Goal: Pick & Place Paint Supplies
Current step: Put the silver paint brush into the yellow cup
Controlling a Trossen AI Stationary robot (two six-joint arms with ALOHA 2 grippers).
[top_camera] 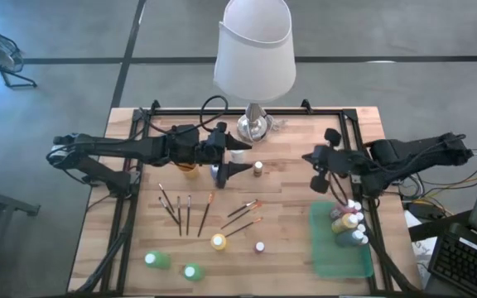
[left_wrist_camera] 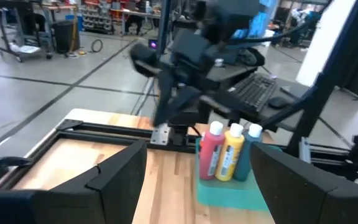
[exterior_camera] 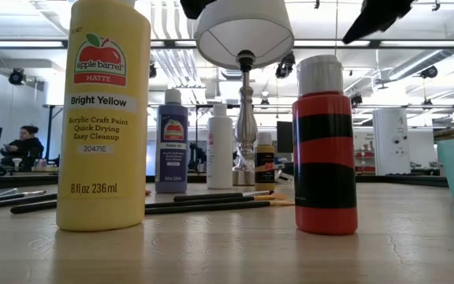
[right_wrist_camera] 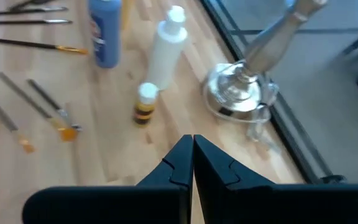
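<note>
Paint bottles stand scattered on the wooden table: a yellow one, two green ones, a blue one and a small brown one. Thin brushes lie flat between them. A red, a yellow and a teal bottle stand upright on the green tray. My left gripper hovers open and level above the table's middle, its fingers empty. My right gripper hangs shut above the table, right of the lamp base, slanting down, holding nothing.
A tall lamp with a white shade stands at the far middle, its metal foot on the table. A black frame runs along the table's edges. Bare wood lies between the brushes and the tray.
</note>
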